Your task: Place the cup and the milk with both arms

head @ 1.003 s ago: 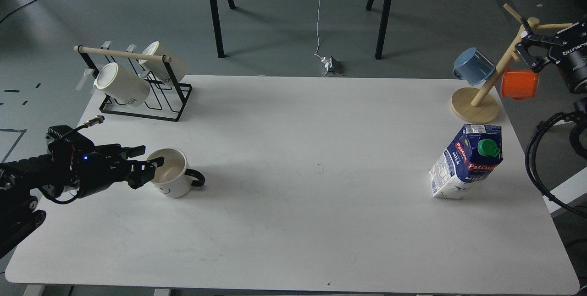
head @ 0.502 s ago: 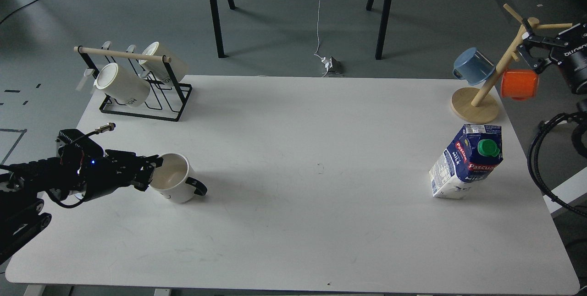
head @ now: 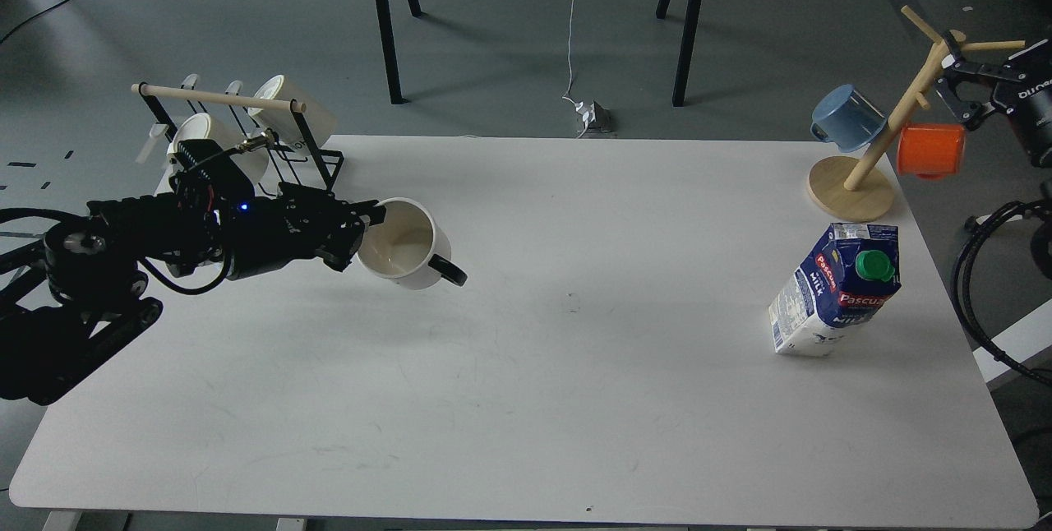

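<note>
The white table [head: 526, 399] is spreading out below and to the right of the left gripper [head: 362, 231], which is clamping the near rim of the cup [head: 403, 245] and holding it tilted above the tabletop, mouth facing the camera, black handle pointing away to the right. Behind the left gripper, at the table's far left corner, the black wire rack [head: 246, 145] is carrying two cream mugs. Far to the right of the held cup, the milk [head: 834, 288] is standing on the table, upright, below and to the left of the right gripper [head: 957, 83]. The right gripper is hovering with its fingers spread apart, empty, just beside the wooden mug tree [head: 871, 161], with the orange mug [head: 930, 150] just beneath it and the blue mug [head: 846, 113] to its left.
</note>
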Action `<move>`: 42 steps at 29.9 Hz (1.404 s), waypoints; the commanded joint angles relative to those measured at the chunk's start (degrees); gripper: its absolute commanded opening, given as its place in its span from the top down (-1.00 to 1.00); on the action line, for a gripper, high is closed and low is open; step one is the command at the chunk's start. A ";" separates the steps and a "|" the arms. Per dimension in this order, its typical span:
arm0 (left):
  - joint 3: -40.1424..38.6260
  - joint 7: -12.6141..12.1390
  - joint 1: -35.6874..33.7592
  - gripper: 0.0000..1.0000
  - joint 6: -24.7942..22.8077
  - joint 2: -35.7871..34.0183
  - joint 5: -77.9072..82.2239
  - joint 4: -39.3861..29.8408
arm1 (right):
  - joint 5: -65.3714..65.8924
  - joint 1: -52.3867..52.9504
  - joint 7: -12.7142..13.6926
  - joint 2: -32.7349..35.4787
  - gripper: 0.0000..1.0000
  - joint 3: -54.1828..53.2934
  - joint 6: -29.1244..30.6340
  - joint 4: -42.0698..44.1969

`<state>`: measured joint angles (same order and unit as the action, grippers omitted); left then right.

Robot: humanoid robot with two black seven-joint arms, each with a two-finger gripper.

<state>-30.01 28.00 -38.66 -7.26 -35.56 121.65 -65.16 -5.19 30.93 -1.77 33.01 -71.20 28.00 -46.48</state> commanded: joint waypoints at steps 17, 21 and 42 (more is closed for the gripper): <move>6.54 -7.17 -3.52 0.89 -11.20 25.98 3.35 7.07 | -0.09 -0.08 0.01 1.53 -0.99 -0.52 0.00 0.34; 6.54 -8.49 -3.35 0.85 -11.20 26.34 3.35 9.26 | -0.09 -0.08 0.01 2.23 -0.99 -0.61 0.00 0.33; 1.99 -7.44 -3.61 -0.40 -2.42 24.41 -2.18 10.94 | -0.09 0.01 0.01 2.41 -0.99 -2.18 0.00 1.21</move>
<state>-25.27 19.54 -41.84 -13.51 -9.28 124.52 -53.51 -5.28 30.85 -1.75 35.35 -72.41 28.00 -45.82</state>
